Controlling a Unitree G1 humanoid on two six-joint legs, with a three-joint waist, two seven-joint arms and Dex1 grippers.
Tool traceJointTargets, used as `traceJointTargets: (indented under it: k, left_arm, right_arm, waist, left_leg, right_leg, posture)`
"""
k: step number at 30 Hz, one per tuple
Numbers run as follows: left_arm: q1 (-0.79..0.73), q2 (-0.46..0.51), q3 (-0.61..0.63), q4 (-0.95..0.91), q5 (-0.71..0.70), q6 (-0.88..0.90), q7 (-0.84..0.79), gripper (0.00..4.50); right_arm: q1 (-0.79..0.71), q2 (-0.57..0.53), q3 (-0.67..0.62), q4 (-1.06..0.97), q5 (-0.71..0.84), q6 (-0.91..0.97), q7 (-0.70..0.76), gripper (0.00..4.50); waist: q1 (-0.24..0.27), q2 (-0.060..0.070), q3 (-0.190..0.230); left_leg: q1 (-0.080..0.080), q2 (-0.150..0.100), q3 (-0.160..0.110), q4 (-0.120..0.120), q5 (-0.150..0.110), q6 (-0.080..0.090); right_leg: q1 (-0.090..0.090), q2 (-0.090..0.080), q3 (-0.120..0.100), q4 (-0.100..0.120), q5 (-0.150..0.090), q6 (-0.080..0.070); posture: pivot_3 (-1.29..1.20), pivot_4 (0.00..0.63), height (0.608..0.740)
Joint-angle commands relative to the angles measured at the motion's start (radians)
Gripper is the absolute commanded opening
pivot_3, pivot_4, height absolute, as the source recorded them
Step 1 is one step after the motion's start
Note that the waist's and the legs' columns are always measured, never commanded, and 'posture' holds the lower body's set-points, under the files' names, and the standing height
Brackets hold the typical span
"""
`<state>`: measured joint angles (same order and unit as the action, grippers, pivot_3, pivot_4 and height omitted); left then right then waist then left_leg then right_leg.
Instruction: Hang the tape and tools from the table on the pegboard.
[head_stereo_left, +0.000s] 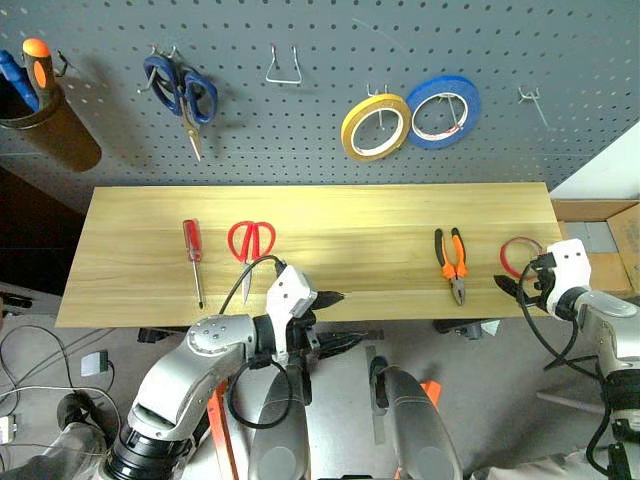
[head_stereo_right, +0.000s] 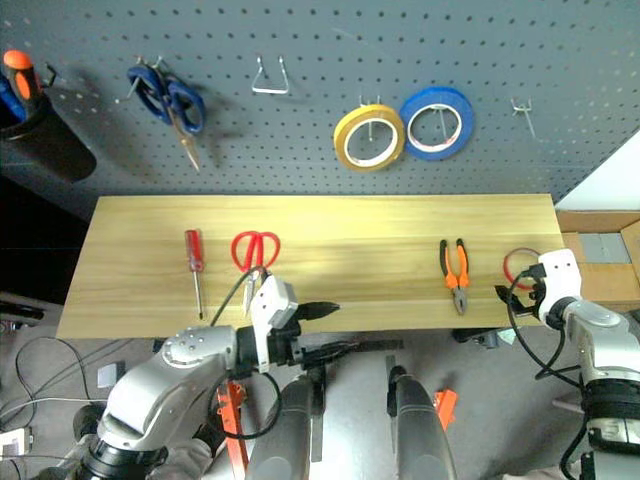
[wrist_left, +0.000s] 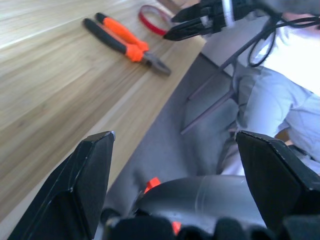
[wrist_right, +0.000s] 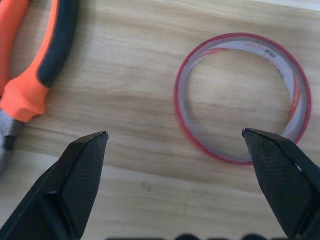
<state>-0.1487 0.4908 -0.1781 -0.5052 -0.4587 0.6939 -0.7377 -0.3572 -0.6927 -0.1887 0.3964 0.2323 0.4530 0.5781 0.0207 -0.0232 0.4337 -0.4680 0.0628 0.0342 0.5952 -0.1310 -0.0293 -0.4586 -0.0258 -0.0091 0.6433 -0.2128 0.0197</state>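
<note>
On the light wood table (head_stereo_left: 340, 215) lie a red-handled screwdriver (head_stereo_left: 193, 255), red scissors (head_stereo_left: 250, 244), orange-and-black pliers (head_stereo_left: 452, 263) and a thin red tape ring (head_stereo_left: 520, 256) near the right end. My right gripper (head_stereo_left: 507, 286) hovers open at the table's front right edge. Its wrist view shows the tape (wrist_right: 242, 97) just ahead, lying flat off to the right, about in line with the right finger's tip, with the pliers' handles (wrist_right: 37, 60) to one side. My left gripper (head_stereo_left: 333, 298) is open and empty past the table's front edge, pointing right. The dark pegboard (head_stereo_left: 300, 130) rises behind the table.
On the pegboard hang blue scissors (head_stereo_left: 180, 92), a yellow roll (head_stereo_left: 375, 127) and a blue roll (head_stereo_left: 443, 111). An empty wire hook (head_stereo_left: 284, 68) and a small hook (head_stereo_left: 531, 98) are free. A cup (head_stereo_left: 45, 115) at the left holds screwdrivers. A cardboard box (head_stereo_left: 600, 235) stands right of the table.
</note>
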Motion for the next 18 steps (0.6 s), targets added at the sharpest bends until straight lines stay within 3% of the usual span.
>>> traceJointTargets:
  k: [1, 9, 12, 18]
  left_arm:
    - [0.007, -0.046, -0.054, -0.053, 0.014, -0.012, 0.051, 4.13]
    - [-0.032, -0.129, -0.136, -0.021, 0.071, -0.049, 0.123, 4.13]
    - [-0.051, -0.178, -0.156, -0.008, 0.096, -0.079, 0.156, 4.15]
    - [-0.079, -0.233, -0.181, 0.022, 0.155, -0.17, 0.184, 4.15]
  right_arm:
    - [-0.036, -0.016, 0.012, 0.075, -0.025, -0.069, 0.047, 4.5]
    - [-0.101, 0.003, 0.057, 0.182, -0.066, -0.105, 0.077, 4.5]
    - [-0.103, 0.013, 0.064, 0.199, -0.073, -0.112, 0.087, 3.9]
    - [-0.1, 0.021, 0.054, 0.189, -0.069, -0.099, 0.079, 1.82]
  waist:
    - [0.0, 0.0, 0.002]
    - [0.002, -0.002, 0.004]
    - [0.002, -0.003, 0.005]
    - [0.002, -0.003, 0.005]
  left_leg:
    - [0.0, 0.0, 0.0, 0.0, 0.0, 0.0]
    - [0.0, -0.001, 0.0, 0.0, 0.0, 0.0]
    - [0.0, -0.001, 0.0, 0.0, 0.0, 0.0]
    - [0.0, 0.0, 0.0, 0.0, 0.0, 0.0]
  right_leg:
    - [0.0, 0.0, 0.0, 0.0, 0.0, 0.0]
    - [0.0, 0.0, 0.0, 0.0, 0.0, 0.001]
    - [0.0, 0.0, 0.0, 0.0, 0.001, 0.002]
    - [0.0, 0.001, 0.0, 0.0, 0.001, 0.002]
  posture:
    - [0.08, 0.518, 0.74]
    - [0.08, 0.513, 0.74]
    - [0.08, 0.51, 0.74]
    - [0.08, 0.509, 0.74]
